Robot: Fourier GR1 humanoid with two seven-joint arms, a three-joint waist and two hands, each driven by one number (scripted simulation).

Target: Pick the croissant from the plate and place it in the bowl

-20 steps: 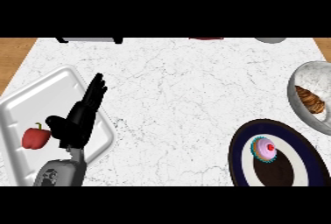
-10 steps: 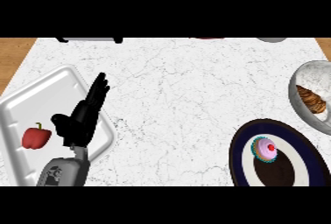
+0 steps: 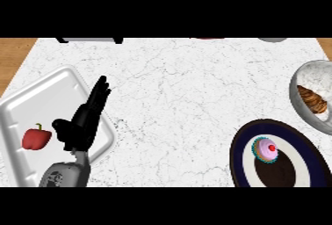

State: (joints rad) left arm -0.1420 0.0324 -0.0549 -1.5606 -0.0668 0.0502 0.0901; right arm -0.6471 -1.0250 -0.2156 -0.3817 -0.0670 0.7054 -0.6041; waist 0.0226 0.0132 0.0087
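A brown croissant (image 3: 312, 99) lies inside the marbled bowl (image 3: 303, 78) at the right edge, partly cut off by the picture's side. Below it a dark blue plate (image 3: 243, 147) with a white ring carries a pink cupcake (image 3: 266, 149). My left hand (image 3: 83, 122) rests open at the lower left, fingers straight and pointing up, over the right rim of a white tray. It is far from the bowl and the plate. My right hand does not show.
The white tray (image 3: 55, 88) at the left holds a red bell pepper (image 3: 37, 137). Dark objects sit cut off along the counter's far edge. Wooden surface shows at both upper corners beyond the marble counter.
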